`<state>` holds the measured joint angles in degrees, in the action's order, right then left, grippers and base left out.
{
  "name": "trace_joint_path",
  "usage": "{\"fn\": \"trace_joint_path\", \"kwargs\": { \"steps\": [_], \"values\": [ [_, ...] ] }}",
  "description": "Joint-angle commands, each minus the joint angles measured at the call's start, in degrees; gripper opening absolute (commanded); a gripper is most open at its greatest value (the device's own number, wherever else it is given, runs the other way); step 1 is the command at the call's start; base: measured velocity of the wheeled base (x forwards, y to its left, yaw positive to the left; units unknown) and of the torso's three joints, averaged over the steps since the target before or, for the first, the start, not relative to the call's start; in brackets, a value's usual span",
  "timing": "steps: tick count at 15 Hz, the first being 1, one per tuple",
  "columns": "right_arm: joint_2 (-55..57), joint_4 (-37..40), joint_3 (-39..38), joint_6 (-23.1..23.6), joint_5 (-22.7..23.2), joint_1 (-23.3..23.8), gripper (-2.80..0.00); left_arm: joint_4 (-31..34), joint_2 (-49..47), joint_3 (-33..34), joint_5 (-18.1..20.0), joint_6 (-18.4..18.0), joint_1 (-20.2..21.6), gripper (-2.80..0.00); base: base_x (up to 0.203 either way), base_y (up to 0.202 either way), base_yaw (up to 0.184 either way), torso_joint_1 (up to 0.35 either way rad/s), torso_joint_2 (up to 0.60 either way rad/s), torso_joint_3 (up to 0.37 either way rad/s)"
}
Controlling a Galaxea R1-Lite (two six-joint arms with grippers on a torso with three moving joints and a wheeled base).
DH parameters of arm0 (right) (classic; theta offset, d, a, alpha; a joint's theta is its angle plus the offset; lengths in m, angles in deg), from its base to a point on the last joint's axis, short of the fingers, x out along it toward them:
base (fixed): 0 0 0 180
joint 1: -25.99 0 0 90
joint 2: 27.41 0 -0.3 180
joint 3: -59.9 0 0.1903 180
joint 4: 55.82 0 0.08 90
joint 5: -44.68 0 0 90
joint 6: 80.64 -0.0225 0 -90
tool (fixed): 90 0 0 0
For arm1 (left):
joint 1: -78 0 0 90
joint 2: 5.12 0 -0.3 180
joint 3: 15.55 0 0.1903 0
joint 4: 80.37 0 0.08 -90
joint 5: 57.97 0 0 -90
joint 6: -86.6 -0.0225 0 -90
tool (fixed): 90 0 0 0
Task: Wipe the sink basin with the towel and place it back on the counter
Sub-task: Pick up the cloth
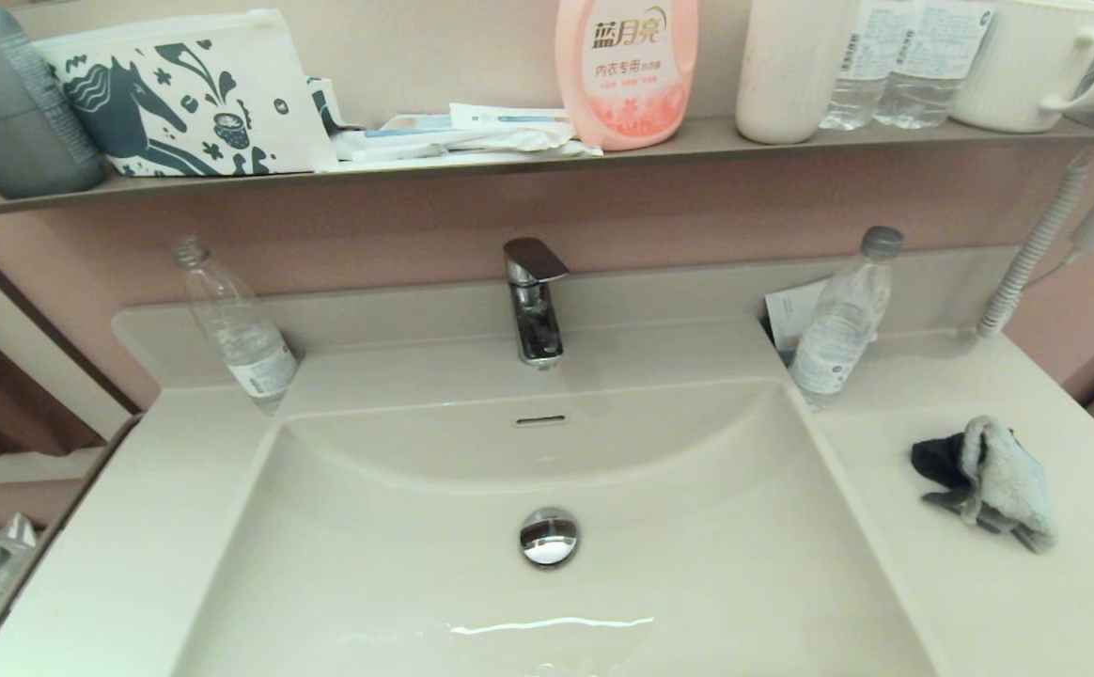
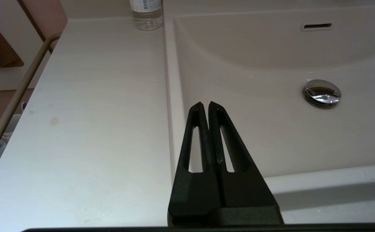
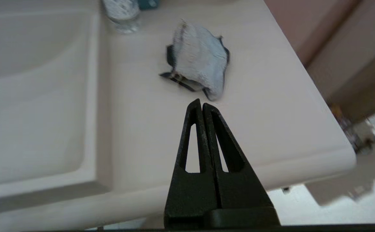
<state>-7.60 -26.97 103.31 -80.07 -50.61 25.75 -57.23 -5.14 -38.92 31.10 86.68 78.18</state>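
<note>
The towel (image 1: 993, 481) lies crumpled on the counter (image 1: 1008, 602) to the right of the sink basin (image 1: 547, 602), light grey face up with charcoal showing at its left. The right wrist view shows the towel (image 3: 198, 61) just beyond my right gripper (image 3: 201, 103), which is shut and empty, hovering near the counter's front edge. My left gripper (image 2: 206, 105) is shut and empty too, held over the basin's left rim (image 2: 171, 106). The chrome drain plug (image 1: 549, 537) sits mid-basin, with the overflow slot (image 1: 540, 420) above it. Neither gripper shows in the head view.
A chrome faucet (image 1: 534, 299) stands behind the basin. Clear water bottles stand at the back left (image 1: 239, 329) and back right (image 1: 838, 320) of the counter. A brown wall shelf (image 1: 528, 155) carries a pouch, a pink bottle, cups and bottles. A coiled cord (image 1: 1026, 263) hangs at the right.
</note>
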Motion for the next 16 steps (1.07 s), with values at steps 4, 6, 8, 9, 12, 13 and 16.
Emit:
{"fn": "trace_joint_path", "kwargs": {
  "steps": [4,6,8,9,12,13,16],
  "values": [
    [32.2,0.8,10.9,0.0,-5.4,1.2,-2.8,0.0,-0.1,0.0,0.0,0.0,0.0,-2.8,0.0,0.0,0.0,0.0,0.0,0.0],
    [43.0,3.5,19.4,1.4,-6.6,2.7,-2.8,0.0,-0.1,0.0,0.0,0.0,0.1,-2.8,0.0,0.0,0.0,0.0,0.0,0.0],
    [51.2,6.0,26.6,2.7,-7.1,3.6,-2.8,0.0,-0.1,0.0,0.0,0.0,0.0,-2.8,0.0,0.0,0.0,0.0,0.0,0.0],
    [54.4,6.5,28.5,4.5,-7.4,4.0,-2.8,0.0,-0.1,0.0,0.0,0.0,0.0,-2.8,0.0,0.0,0.0,0.0,0.0,0.0],
    [61.6,4.4,30.3,9.2,-8.4,4.7,0.0,0.0,-0.2,0.0,0.0,0.0,0.0,-2.8,0.0,0.0,0.0,0.0,0.0,0.0],
    [62.7,4.8,30.5,9.5,-7.9,3.8,0.0,0.0,-0.2,0.0,0.0,0.0,0.1,-2.8,0.0,0.0,0.0,0.0,0.0,0.0],
    [66.3,6.8,30.6,9.6,-6.5,2.5,0.0,0.0,-0.1,0.0,0.0,0.0,0.0,-2.8,0.0,0.0,0.0,0.0,0.0,0.0]
  ]
}}
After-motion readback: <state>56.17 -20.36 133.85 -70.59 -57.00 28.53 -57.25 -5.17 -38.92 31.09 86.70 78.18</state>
